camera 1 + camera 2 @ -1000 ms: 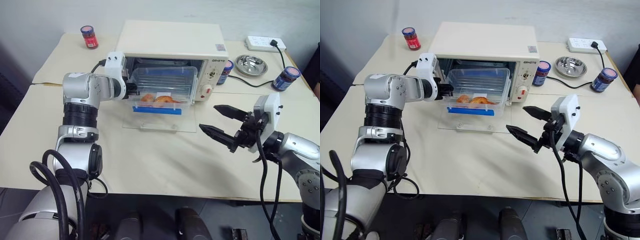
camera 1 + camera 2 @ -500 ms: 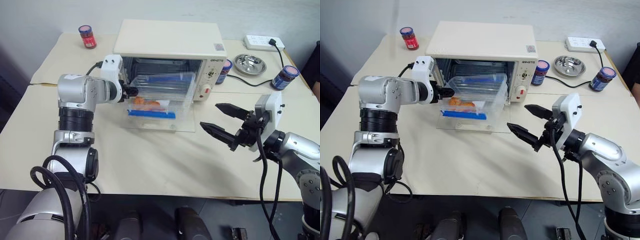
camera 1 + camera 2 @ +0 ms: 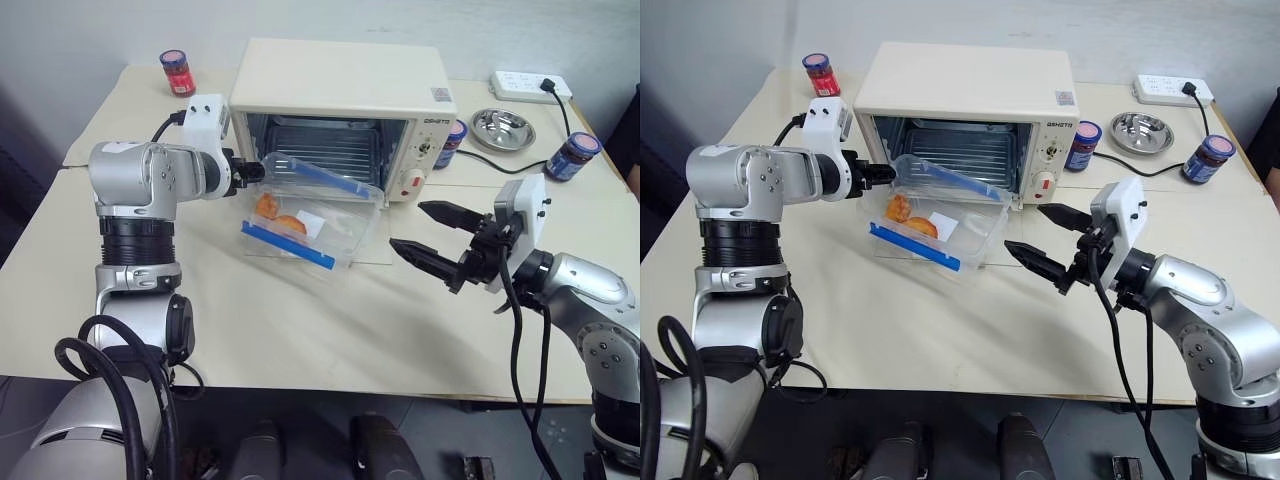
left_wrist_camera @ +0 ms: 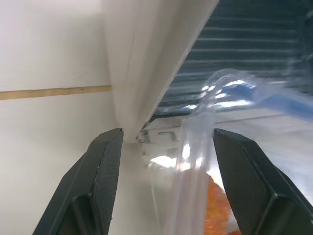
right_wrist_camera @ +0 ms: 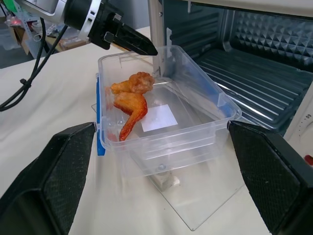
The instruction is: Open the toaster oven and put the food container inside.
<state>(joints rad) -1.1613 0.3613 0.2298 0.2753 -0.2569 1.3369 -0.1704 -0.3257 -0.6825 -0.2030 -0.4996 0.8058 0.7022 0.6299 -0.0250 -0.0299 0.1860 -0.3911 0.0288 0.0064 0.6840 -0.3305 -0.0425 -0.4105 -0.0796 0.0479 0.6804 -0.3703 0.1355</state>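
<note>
Container [image 3: 305, 225] sits tilted on the lowered glass door [image 3: 370, 245] of the toaster oven [image 3: 345, 115], one long side raised toward the oven mouth and the other, with its blue clasp, down near the door's front edge — not yet inside. The oven stands at the table's [image 3: 300, 330] far edge, door fully down, wire rack bare. The left gripper [image 3: 880, 174] is at the container's raised left corner; the left wrist view shows its fingers [image 4: 100, 186] spread apart with the clear rim between them, not pinching it. The right gripper [image 3: 432, 240] hangs wide open just off the door's right side, fingers aimed at the container but well clear of it.

Opening looks finished; the step in hand is the loading. The next move probably calls for a fresh hold or a push from the front — levelling the box first, so its far edge rides onto the rack rather than catching on the opening's lip.
</note>
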